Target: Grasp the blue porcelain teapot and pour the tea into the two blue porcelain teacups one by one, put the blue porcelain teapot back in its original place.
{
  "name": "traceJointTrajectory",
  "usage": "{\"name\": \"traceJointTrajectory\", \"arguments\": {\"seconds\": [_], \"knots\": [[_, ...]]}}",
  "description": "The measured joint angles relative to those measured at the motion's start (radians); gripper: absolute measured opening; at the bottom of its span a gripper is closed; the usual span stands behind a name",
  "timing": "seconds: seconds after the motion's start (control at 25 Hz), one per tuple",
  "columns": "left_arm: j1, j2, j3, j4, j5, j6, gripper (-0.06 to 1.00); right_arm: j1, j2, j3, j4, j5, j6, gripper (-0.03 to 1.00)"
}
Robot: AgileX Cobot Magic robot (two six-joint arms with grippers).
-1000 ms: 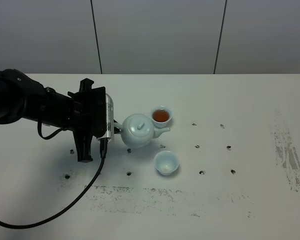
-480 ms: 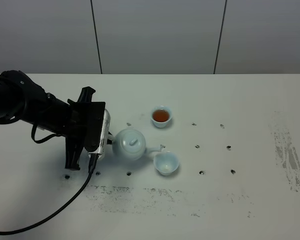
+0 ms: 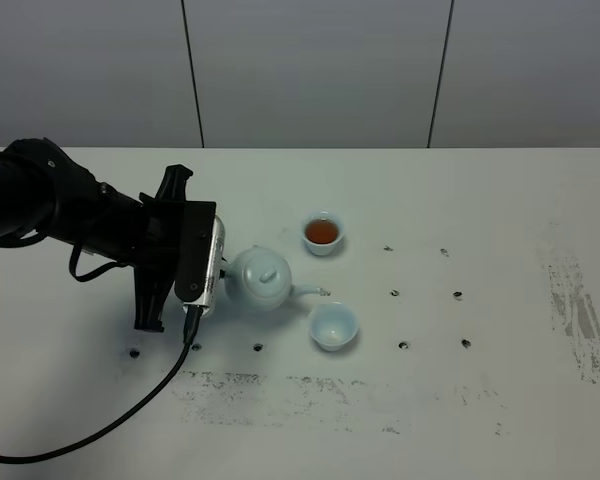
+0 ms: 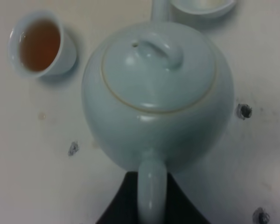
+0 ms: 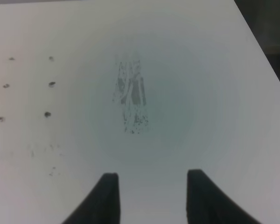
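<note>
The blue porcelain teapot (image 3: pixel 260 280) hangs roughly level just left of the near teacup (image 3: pixel 333 325), its spout tip close to that cup's rim. My left gripper (image 3: pixel 220 282) is shut on the teapot's loop handle. In the left wrist view the teapot (image 4: pixel 158 93) fills the frame, and the gripper (image 4: pixel 151 207) clamps the handle between dark fingers (image 4: pixel 123 207). The far teacup (image 3: pixel 322 232) holds brown tea, which also shows in the wrist view (image 4: pixel 39 44). The near teacup (image 4: pixel 203 4) looks pale inside. My right gripper (image 5: pixel 151 196) is open over bare table.
The white table (image 3: pixel 500 200) has small dark holes around the cups and scuffed grey patches at its front (image 3: pixel 280 390) and right (image 3: pixel 575 300). The left arm's black cable (image 3: pixel 130 420) trails over the front left of the table. A grey wall stands behind.
The left gripper has carried the teapot from the far teacup back and down toward the near one. In the last half second the teapot levelled and rose slightly.
</note>
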Motion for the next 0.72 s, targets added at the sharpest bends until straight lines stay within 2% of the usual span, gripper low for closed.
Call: {"name": "traceJointTrajectory", "arguments": {"seconds": [0.2, 0.48, 0.72], "knots": [[-0.028, 0.0, 0.0, 0.036, -0.01, 0.0, 0.11, 0.0, 0.0, 0.0, 0.0, 0.0, 0.0, 0.35], [-0.057, 0.0, 0.0, 0.126, -0.051, 0.0, 0.11, 0.0, 0.0, 0.0, 0.0, 0.0, 0.0, 0.35], [-0.101, 0.0, 0.0, 0.187, -0.113, 0.0, 0.11, 0.0, 0.0, 0.0, 0.0, 0.0, -0.001, 0.35]]}}
